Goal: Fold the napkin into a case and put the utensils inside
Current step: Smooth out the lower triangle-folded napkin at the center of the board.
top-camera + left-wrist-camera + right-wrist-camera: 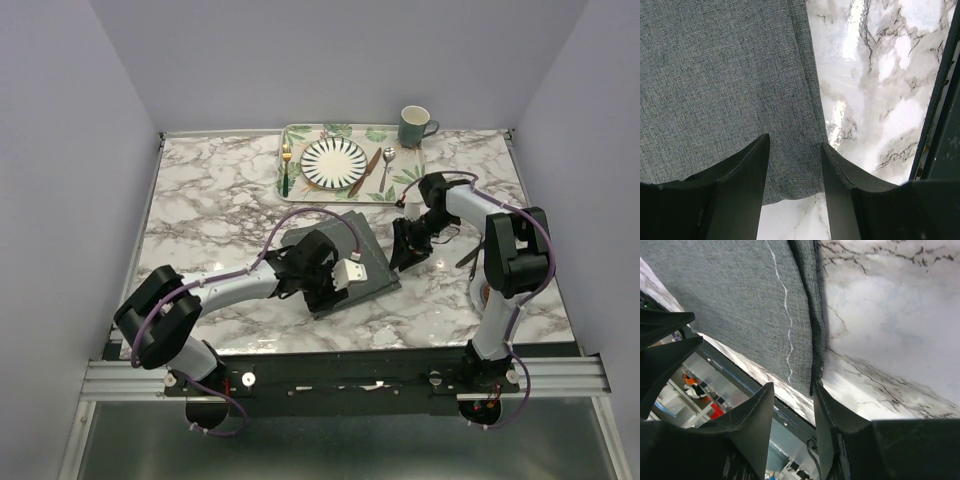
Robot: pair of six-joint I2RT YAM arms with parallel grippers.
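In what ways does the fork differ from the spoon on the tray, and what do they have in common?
The fork is gold with a dark green handle; the spoon is all silver. The fork lies left of the plate, alone; the spoon lies right of it, next to the knife. Both rest on the tray, heads toward the far edge.

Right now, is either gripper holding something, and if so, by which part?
Nothing is held. The left gripper and the right gripper each have open jaws over an edge of the napkin, which lies flat.
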